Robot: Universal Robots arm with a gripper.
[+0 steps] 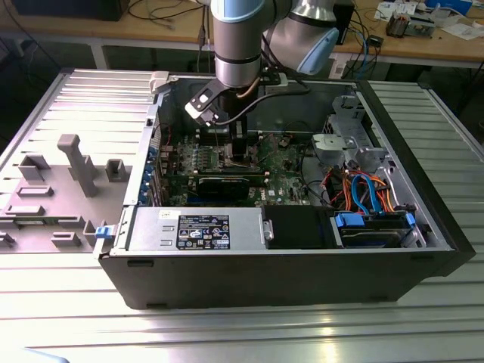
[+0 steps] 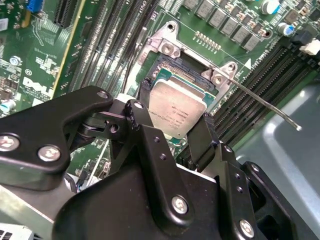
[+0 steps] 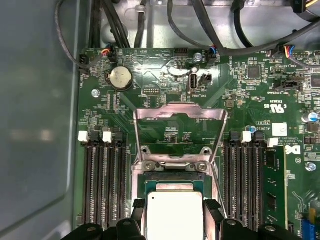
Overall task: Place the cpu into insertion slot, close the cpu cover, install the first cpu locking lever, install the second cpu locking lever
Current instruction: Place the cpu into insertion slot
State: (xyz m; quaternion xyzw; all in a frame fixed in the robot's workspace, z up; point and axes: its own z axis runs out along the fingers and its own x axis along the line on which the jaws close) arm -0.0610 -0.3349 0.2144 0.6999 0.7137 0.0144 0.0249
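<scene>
In both wrist views my gripper (image 2: pixel 176 111) is shut on the cpu (image 2: pixel 177 106), one black finger (image 2: pixel 144 92) on each of two opposite edges. The silver chip (image 3: pixel 173 214) sits right over the insertion slot (image 3: pixel 172 184); I cannot tell whether it rests in it. The cpu cover (image 3: pixel 180 114) stands swung open beyond the slot, its window showing green board. One thin locking lever (image 2: pixel 265 105) sticks out unlatched from the slot's corner. In the exterior view the gripper (image 1: pixel 240 155) reaches down into the open computer case onto the motherboard (image 1: pixel 283 162).
Black memory slots (image 3: pixel 102 180) flank the socket on both sides, one holding a green module (image 3: pixel 275 182). Cables (image 3: pixel 220 30) run along the case wall behind the board. A power supply (image 1: pixel 200 229), drive cage (image 1: pixel 374 227) and coloured wires (image 1: pixel 363 185) fill the case near the exterior camera.
</scene>
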